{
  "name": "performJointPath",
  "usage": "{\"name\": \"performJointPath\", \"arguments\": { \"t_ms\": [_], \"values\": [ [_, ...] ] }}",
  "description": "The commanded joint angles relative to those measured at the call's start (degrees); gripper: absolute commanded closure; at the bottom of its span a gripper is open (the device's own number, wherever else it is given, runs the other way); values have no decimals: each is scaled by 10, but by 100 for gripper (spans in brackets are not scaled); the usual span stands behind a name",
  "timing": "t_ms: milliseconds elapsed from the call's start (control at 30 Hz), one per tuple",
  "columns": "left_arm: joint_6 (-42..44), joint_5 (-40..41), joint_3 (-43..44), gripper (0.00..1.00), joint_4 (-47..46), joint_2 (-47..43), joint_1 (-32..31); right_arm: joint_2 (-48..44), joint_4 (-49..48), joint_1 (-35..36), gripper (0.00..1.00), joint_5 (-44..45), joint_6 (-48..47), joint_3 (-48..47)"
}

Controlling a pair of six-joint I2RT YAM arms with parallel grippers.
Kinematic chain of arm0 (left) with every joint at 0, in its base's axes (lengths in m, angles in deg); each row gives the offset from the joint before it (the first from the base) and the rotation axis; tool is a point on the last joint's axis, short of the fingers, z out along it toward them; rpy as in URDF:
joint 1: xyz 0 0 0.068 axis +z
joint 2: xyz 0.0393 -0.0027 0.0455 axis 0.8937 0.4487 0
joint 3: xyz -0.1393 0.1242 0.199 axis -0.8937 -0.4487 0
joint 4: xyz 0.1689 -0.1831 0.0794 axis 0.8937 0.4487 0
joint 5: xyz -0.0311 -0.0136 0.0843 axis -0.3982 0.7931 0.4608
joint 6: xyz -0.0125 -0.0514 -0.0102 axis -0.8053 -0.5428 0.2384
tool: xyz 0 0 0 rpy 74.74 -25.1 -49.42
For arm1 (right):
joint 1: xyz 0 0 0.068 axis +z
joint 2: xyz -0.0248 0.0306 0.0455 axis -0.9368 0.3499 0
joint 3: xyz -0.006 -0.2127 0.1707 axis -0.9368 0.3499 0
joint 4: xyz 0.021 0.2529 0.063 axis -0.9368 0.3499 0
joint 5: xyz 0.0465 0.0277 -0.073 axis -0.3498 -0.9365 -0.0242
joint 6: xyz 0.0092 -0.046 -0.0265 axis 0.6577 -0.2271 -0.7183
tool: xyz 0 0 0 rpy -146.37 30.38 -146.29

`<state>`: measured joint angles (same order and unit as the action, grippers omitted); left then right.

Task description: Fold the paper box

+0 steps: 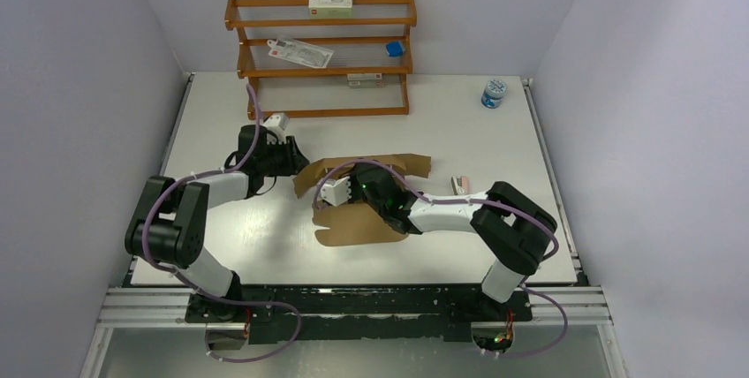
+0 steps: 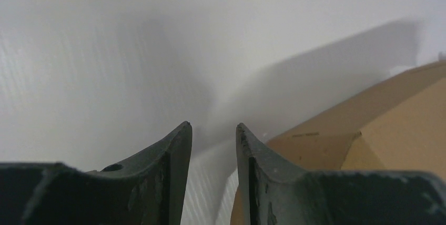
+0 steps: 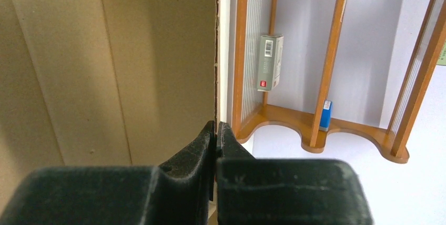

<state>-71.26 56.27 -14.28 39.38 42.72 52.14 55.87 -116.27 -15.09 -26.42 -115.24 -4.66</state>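
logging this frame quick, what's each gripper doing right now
left gripper: open, nothing between the fingers, paper box just beside it
right gripper: shut on the paper box's edge

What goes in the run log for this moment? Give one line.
paper box: partly folded on table | right gripper: shut on its edge | left gripper: open, beside it, holding nothing

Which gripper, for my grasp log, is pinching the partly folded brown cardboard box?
The right gripper: shut on the edge of the brown cardboard box. The left gripper is open beside it.
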Motion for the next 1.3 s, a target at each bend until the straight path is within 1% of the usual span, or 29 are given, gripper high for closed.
{"name": "performJointPath", "arguments": {
  "t_ms": [0, 133, 300, 467, 733, 1000, 1100, 1267],
  "values": [
    [8, -56, -26, 58, -14, -29, -11, 10, -42, -2, 98, 12, -15, 7],
    [-3, -56, -46, 59, -14, -55, -44, 16, -50, -1, 98, 19, -18, 15],
    [-9, -14, -57, 60, -1, -75, -90, 14, -61, 1, 97, 24, -13, 31],
    [-21, 21, -82, 61, -14, -99, -125, 11, -67, 6, 97, 32, -7, 45],
    [-42, 52, -166, 60, -101, -156, -143, -7, -51, 11, 97, 24, 17, 55],
    [-39, 74, -207, 60, -160, -181, -158, -14, -72, 42, 96, 47, 5, 82],
    [-34, 70, -224, 59, -189, -183, -165, -12, -62, 54, 96, 61, 10, 85],
    [-29, 79, -260, 58, -234, -210, -181, -12, -62, 64, 96, 70, 19, 93]
  ]
}}
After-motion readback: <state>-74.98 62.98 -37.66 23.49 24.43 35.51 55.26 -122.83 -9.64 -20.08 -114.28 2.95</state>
